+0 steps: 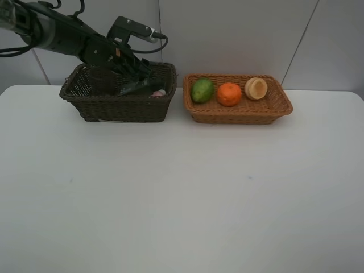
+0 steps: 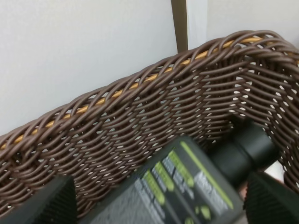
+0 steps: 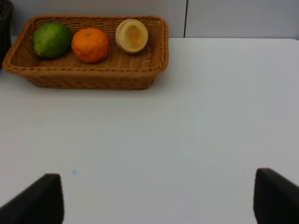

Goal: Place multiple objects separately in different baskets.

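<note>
The flat dark-green bottle [image 2: 187, 186] lies inside the dark brown basket [image 1: 85, 105], between the left gripper [image 2: 161, 198] fingers, with something pink [image 1: 158, 92] beside it. To finish cleanly, the arm should lift straight up, clear of the wicker rim. The jaws stand spread wide of the bottle's sides and appear not to clamp it.

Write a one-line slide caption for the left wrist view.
Open left gripper over the dark-green, black-capped bottle inside the dark brown wicker basket.
</note>
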Tool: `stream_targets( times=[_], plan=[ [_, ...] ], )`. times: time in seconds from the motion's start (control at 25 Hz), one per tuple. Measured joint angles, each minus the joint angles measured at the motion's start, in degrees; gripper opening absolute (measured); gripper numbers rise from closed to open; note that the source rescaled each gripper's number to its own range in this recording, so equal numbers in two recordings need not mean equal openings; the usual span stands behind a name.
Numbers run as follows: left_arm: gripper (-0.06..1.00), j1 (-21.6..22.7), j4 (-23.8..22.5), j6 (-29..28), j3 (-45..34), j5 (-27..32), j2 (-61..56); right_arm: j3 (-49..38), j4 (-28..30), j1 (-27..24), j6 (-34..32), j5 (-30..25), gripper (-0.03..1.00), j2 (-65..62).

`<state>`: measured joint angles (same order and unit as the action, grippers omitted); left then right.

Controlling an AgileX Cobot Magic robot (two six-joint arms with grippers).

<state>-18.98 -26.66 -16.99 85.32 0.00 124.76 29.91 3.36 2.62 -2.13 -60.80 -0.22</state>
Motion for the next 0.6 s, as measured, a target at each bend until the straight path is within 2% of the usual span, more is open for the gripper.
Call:
stream_targets(
  times=[0.48, 0.6],
  plan=[
    [0.73, 0.0, -0.1, 0.0, 0.0, 0.0, -0.3, 0.0, 0.0, 0.0, 0.0, 0.0, 0.82, 0.0],
    [0.73, 0.0, -0.1, 0.0, 0.0, 2.1, -1.4, 0.0, 0.0, 0.0, 0.0, 0.0, 0.82, 0.0]
  ],
)
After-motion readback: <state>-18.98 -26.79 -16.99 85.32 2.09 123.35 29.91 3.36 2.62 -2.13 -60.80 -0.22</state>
